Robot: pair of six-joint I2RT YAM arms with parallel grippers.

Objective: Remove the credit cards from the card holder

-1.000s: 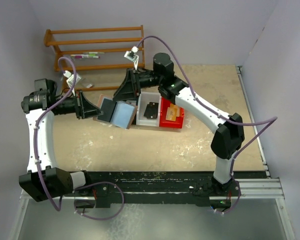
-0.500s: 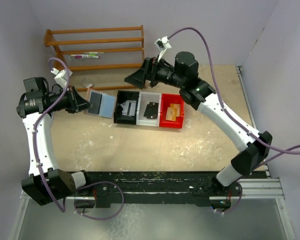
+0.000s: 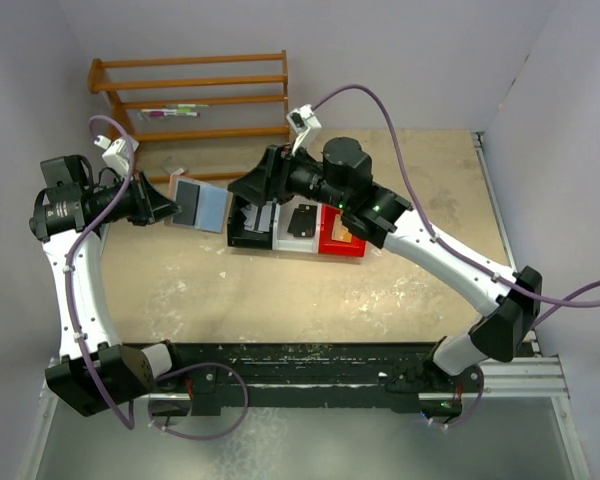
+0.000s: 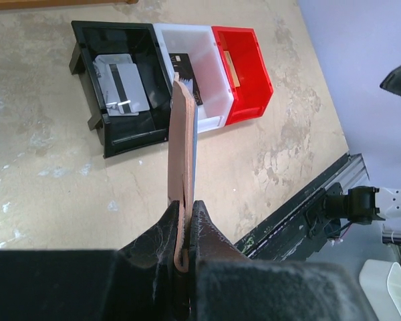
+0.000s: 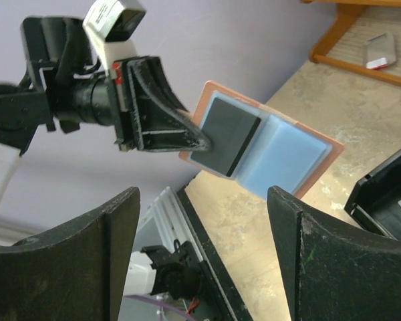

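Note:
The card holder (image 3: 202,205) is pinkish-brown with light blue lining and hangs open above the table, left of the bins. My left gripper (image 3: 172,206) is shut on its edge. In the left wrist view the card holder (image 4: 182,144) shows edge-on, rising from the left gripper (image 4: 185,215). The right wrist view shows the card holder (image 5: 291,157) from its inner side, with a dark credit card (image 5: 228,134) in its left pocket. My right gripper (image 5: 204,261) is open, facing the holder and apart from it. From above, the right gripper (image 3: 240,188) sits just right of the holder.
Three bins stand in a row: a black bin (image 4: 87,63) with a grey card (image 4: 123,90), a white bin (image 4: 210,60) with a black card (image 4: 186,79), and a red bin (image 4: 254,77) with a golden-yellow card (image 4: 231,70). A wooden rack (image 3: 190,95) stands at the back left.
The left arm carried the card holder leftward, off the bins. The right gripper pulled back toward the rear, then came forward to face the holder, jaws open.

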